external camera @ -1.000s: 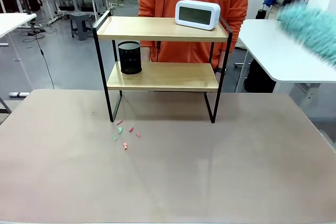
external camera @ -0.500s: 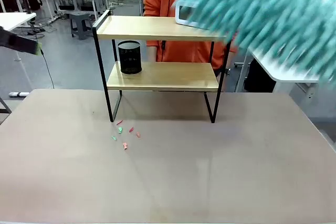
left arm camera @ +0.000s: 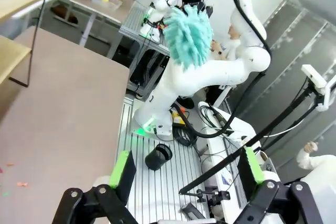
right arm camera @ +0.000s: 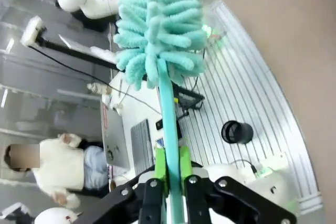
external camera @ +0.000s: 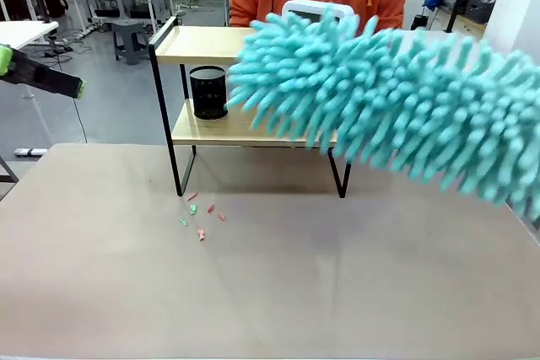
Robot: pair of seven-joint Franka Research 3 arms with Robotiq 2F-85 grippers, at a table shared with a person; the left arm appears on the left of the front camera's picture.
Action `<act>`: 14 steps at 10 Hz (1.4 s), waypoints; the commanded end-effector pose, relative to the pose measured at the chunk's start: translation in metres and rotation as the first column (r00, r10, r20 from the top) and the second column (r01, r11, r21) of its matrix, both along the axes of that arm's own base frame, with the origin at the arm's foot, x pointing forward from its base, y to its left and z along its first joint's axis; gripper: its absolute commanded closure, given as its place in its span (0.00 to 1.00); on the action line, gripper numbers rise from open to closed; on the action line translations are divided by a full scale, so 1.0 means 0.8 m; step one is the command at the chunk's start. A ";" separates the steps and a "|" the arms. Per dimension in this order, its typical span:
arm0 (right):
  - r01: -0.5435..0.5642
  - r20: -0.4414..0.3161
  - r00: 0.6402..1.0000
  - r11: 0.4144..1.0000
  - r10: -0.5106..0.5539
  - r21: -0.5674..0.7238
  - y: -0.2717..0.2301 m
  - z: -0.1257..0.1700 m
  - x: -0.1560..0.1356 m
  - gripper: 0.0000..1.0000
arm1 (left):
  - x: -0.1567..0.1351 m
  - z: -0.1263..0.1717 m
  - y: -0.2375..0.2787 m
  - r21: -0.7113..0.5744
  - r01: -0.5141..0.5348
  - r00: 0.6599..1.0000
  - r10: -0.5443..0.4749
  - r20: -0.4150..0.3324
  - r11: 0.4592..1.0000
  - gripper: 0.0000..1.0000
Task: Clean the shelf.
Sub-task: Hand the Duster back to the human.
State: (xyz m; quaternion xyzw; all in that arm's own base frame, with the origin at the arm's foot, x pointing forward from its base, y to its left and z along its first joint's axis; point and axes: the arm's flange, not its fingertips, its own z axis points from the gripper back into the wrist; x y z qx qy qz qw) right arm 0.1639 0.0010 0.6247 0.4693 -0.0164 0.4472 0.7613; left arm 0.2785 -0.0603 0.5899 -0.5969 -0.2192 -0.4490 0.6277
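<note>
Teal duster (external camera: 388, 107), near the lens, hides much of shelf (external camera: 202, 44) and most of white clock (external camera: 316, 8). The right hand (right arm camera: 170, 165) is clamped on its stick; left hand (left arm camera: 186, 169) apart, empty.

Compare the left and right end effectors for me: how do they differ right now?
The left end effector is open, its green pads wide apart; the right end effector is shut, its pads pressed onto a handle. The left end effector holds nothing; the right end effector grips the thin teal handle of the fluffy teal duster. Both are black with green pads.
</note>
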 end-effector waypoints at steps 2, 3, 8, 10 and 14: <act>-0.137 -0.027 0.991 0.975 0.134 -0.175 0.060 0.039 0.051 0.88 | 0.035 0.002 -0.060 0.002 0.060 0.998 -0.060 -0.025 0.998 0.00; -0.183 -0.064 0.983 0.955 0.172 -0.233 0.087 0.042 0.067 0.88 | 0.047 0.000 -0.084 0.033 0.121 0.992 -0.120 -0.038 0.992 0.00; -0.338 -0.167 0.939 0.900 0.302 -0.276 0.173 0.028 0.124 0.88 | 0.064 -0.006 -0.210 0.178 0.391 0.920 -0.389 -0.046 0.903 0.00; -0.331 -0.172 0.940 0.910 0.294 -0.249 0.179 0.028 0.138 0.88 | 0.064 -0.022 -0.235 0.212 0.441 0.897 -0.437 -0.068 0.872 0.00; -0.266 -0.168 0.957 0.946 0.236 -0.185 0.171 0.016 0.157 0.88 | 0.031 -0.041 -0.252 0.230 0.516 0.855 -0.514 -0.074 0.825 0.00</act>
